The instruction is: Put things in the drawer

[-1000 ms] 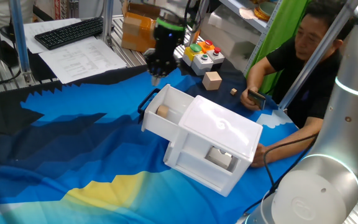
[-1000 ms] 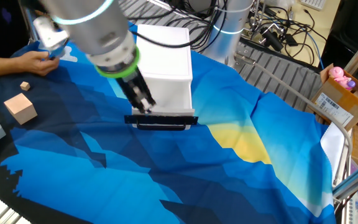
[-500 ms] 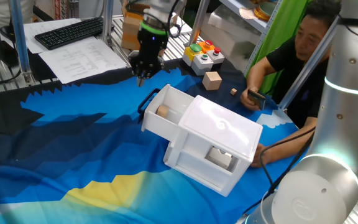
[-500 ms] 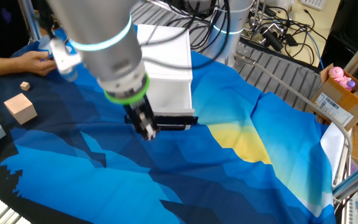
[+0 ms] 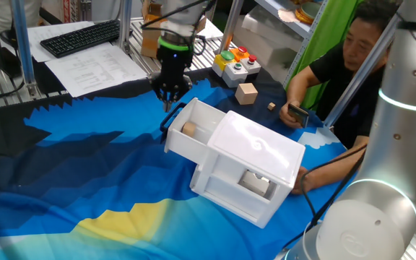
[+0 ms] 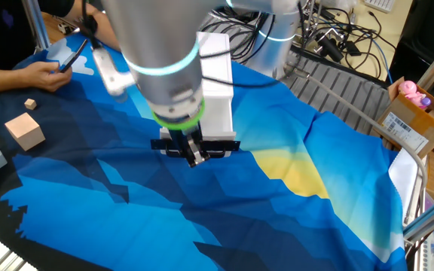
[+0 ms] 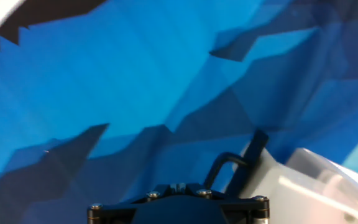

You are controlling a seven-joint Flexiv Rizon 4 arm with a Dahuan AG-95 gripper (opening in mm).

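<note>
The white drawer point(image 5: 193, 130) stands pulled out of the white cabinet point(image 5: 255, 155), with one tan wooden block point(image 5: 189, 129) lying in it. My gripper point(image 5: 169, 100) hangs just beyond the drawer's front, above its black handle point(image 5: 169, 118). Its fingers look closed together and hold nothing. In the other fixed view the gripper point(image 6: 193, 155) is right in front of the handle point(image 6: 215, 146). The hand view shows the handle point(image 7: 229, 165) and the drawer front point(image 7: 303, 186) at lower right. The gripper's closed fingers show at the bottom edge there.
A larger wooden cube point(image 5: 247, 93) and a tiny block point(image 5: 271, 106) lie on the blue cloth behind the cabinet, near a button box point(image 5: 235, 63). A person point(image 5: 352, 65) sits at the right, one hand holding the cabinet. A keyboard point(image 5: 78, 36) lies at far left.
My gripper has come down close to the black handle. The drawer and the block have not moved.
</note>
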